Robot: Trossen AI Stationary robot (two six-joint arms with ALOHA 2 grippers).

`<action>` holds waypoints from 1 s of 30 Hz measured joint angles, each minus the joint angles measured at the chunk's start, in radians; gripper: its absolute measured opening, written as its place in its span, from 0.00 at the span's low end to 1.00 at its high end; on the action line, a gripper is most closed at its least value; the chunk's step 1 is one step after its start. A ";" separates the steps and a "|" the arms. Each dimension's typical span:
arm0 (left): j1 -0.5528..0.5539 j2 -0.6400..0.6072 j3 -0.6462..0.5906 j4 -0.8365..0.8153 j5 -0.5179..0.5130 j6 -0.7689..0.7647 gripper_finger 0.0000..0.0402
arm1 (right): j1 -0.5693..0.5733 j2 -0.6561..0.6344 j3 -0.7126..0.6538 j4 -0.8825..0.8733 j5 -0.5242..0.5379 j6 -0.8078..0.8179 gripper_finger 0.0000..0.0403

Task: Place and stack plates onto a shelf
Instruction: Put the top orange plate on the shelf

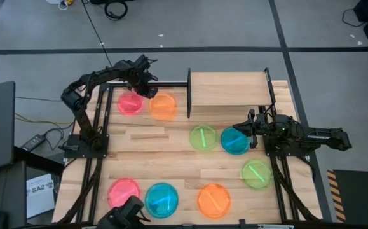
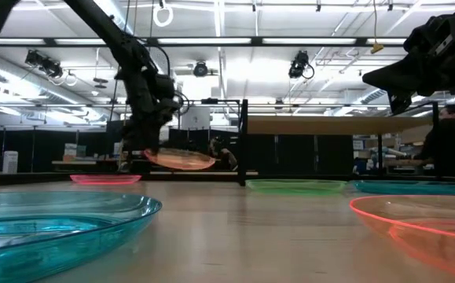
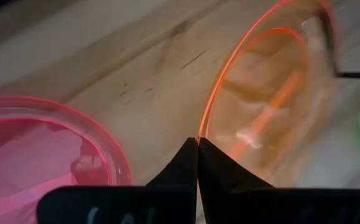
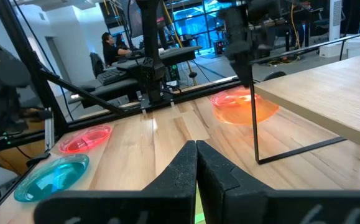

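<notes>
Currently: left gripper (image 3: 198,140) clamped on rim of round translucent orange plate (image 1: 163,107), 9 o'clock of light-wood shelf (image 1: 227,88); right gripper (image 1: 252,129) closed, empty.

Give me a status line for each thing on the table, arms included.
Left tool: shut on rim of orange plate, lifted and tilted beside the shelf.
Right tool: shut, empty, over blue plate.
Shelf: no plates on it.
Pink plate: flat on table beside orange plate.
Other six plates: flat on table, unstacked.
</notes>
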 joint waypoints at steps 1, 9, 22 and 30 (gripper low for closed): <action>0.004 -0.019 0.000 -0.003 0.000 0.001 0.01 | 0.000 0.000 0.000 0.000 0.000 0.000 0.03; 0.031 -0.175 0.001 -0.039 0.005 0.002 0.01 | 0.000 0.000 0.000 0.000 0.000 0.000 0.03; 0.042 -0.359 0.001 -0.077 0.061 -0.009 0.01 | 0.000 0.000 0.000 0.057 0.007 0.034 0.03; 0.019 -0.397 0.001 -0.089 0.128 -0.011 0.01 | 0.000 0.001 0.000 0.205 0.007 0.106 0.12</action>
